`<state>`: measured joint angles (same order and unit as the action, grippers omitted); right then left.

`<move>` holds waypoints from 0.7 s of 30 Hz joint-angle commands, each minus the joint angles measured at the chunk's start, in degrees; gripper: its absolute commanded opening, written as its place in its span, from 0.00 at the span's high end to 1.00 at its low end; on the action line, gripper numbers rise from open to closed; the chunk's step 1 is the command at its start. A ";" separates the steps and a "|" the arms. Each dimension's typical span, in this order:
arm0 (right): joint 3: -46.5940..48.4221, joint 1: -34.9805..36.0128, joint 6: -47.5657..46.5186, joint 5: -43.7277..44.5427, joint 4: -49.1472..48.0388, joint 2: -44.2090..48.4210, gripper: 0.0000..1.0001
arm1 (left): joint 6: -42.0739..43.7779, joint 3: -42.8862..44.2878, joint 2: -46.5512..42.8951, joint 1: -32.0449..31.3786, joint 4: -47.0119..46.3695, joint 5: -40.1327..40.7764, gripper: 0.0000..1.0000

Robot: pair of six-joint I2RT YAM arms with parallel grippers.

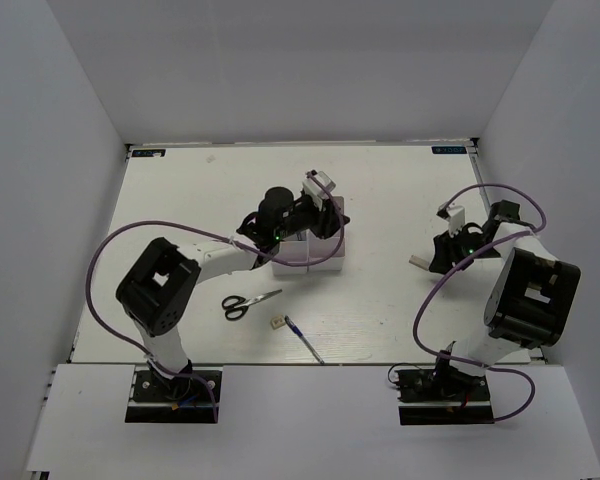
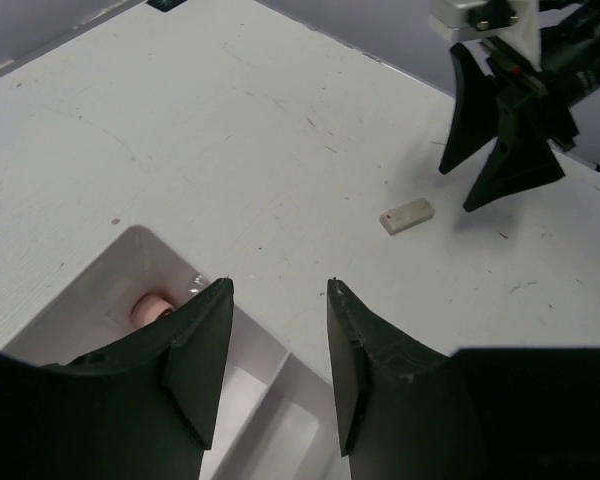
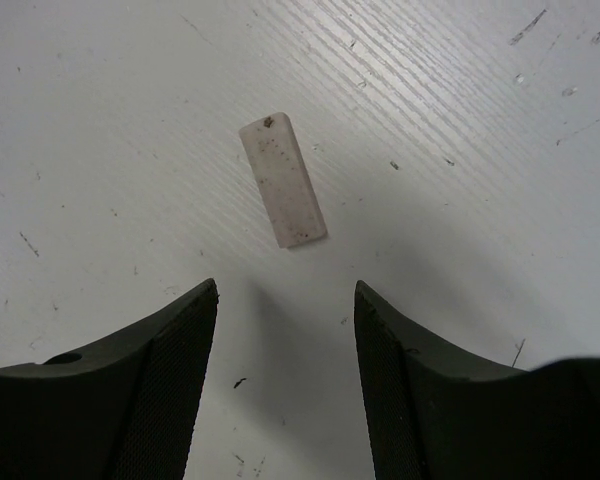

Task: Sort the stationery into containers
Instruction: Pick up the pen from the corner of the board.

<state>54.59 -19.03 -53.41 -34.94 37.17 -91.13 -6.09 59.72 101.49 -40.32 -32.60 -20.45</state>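
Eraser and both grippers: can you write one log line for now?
left gripper: open, over bins | right gripper: open, above white eraser, not touching | scissors: outside bins

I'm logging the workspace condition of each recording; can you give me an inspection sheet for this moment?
Surface: white table, faint dark scuffs.
Job's things: white block of open-top bins mid-table, a pinkish rounded item in one compartment; black-handled scissors, small beige square block and blue pen loose near the front; small white rectangular eraser loose at right.
Clutter: nothing seen.
Hands: left hand open, empty, above the bins; right hand open, empty, just short of the eraser.
Cables: purple cables loop off both arms.
Surroundings: plain white walls on three sides.
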 commanded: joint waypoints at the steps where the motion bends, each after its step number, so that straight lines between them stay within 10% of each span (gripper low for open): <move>1: 0.26 0.48 -0.30 0.75 -2.45 0.43 0.40 | 3.36 -0.13 -7.53 -2.83 3.49 -1.18 0.47; 5: -0.62 0.66 0.49 0.84 -2.63 1.74 0.40 | 4.25 -1.02 -14.63 -8.27 16.48 8.62 0.59; 9: -2.73 1.01 3.39 0.92 -1.32 5.26 0.40 | -10.15 6.27 -19.22 -14.26 52.19 32.90 0.97; 11: -4.39 1.80 4.44 2.06 -1.13 9.21 0.14 | -22.88 4.36 -21.07 -18.47 61.48 42.12 0.84; 14: -8.78 3.82 7.08 6.54 -7.34 17.11 0.09 | -38.97 -0.20 -23.27 -21.90 67.99 46.02 0.42; 21: -8.19 7.24 17.09 2.70 -5.20 28.47 0.09 | -71.06 2.92 -16.27 -26.74 83.12 49.53 0.28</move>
<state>43.59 -12.69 -42.04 -29.21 30.11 -63.42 -57.71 59.57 82.24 -65.19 38.06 22.94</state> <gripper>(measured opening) 0.907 0.711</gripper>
